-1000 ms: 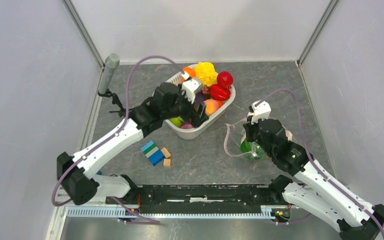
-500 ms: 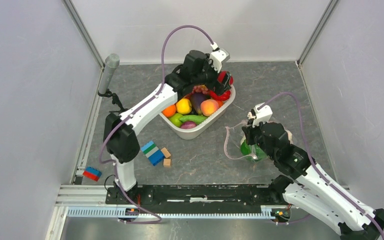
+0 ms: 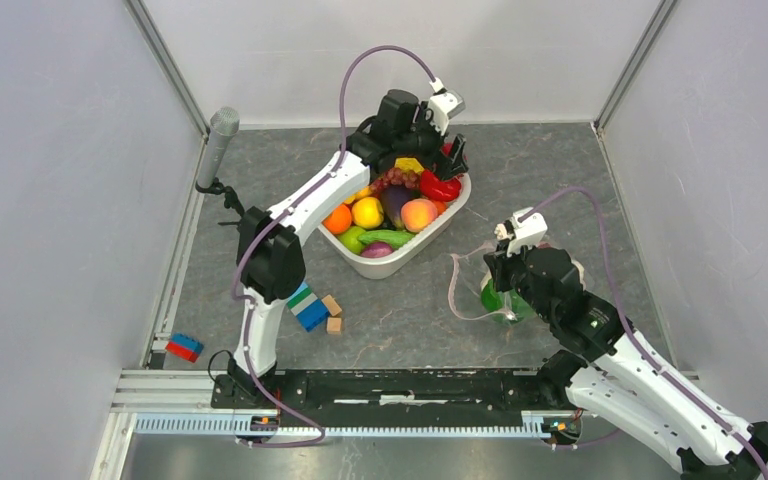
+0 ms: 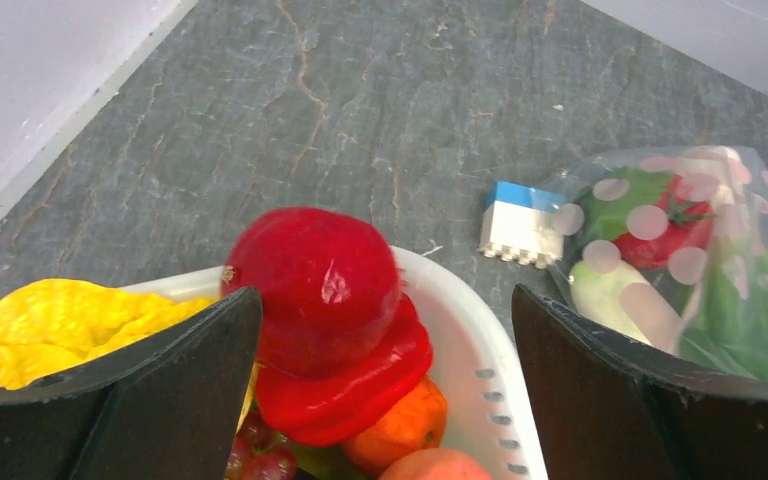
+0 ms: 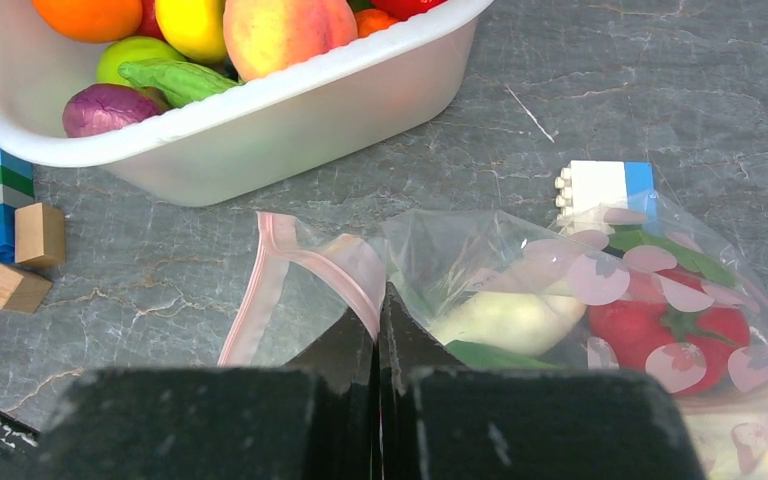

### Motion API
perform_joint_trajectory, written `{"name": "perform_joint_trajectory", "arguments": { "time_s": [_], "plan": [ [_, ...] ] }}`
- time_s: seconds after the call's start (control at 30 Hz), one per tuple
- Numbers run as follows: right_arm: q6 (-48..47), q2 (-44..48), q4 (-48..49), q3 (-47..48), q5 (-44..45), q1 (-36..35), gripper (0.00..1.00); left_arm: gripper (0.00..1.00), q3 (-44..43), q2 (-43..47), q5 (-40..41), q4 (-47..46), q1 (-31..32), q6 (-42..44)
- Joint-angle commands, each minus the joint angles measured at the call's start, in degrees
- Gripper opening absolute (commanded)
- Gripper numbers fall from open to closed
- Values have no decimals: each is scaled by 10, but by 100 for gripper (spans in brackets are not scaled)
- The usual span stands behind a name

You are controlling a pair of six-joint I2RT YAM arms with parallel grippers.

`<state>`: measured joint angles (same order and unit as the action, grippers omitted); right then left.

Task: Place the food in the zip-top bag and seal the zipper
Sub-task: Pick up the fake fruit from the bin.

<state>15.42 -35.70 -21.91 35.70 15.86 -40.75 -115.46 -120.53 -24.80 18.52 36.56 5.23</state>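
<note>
Two arms (image 3: 300,205), left fingers (image 4: 140,400) spread wide above red food (image 4: 310,275) in a white basket (image 4: 470,340), right fingers (image 5: 345,352) pinched on the pink zipper (image 5: 290,260) of the zip-top bag (image 5: 480,250).

The left arm (image 3: 300,205) rises from its base, folds at the elbow and stretches far forward toward the back of the cell. Its wrist is bent down, so the left hand (image 4: 385,300) points only slightly downward with its two dark fingers (image 4: 140,400) spread as wide as they go, gripping nothing. The right arm (image 3: 620,350) lies low, angled from its base at the near right inward toward the middle, and the right hand (image 5: 380,300) is tipped down with its fingers pressed flat together, pinching a fold of the bag (image 5: 480,250) at the tips.
</note>
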Motion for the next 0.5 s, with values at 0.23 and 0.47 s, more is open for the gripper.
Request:
{"name": "perform_joint_trajectory", "arguments": {
  "time_s": [0.23,0.47],
  "plan": [
    [12,1,19,-9,-25,1,2,100,-45,-49,-24,25,-10,22],
    [13,-1,23,-10,-31,1,2,100,-32,-54,-14,19,-10,13]
  ]
}}
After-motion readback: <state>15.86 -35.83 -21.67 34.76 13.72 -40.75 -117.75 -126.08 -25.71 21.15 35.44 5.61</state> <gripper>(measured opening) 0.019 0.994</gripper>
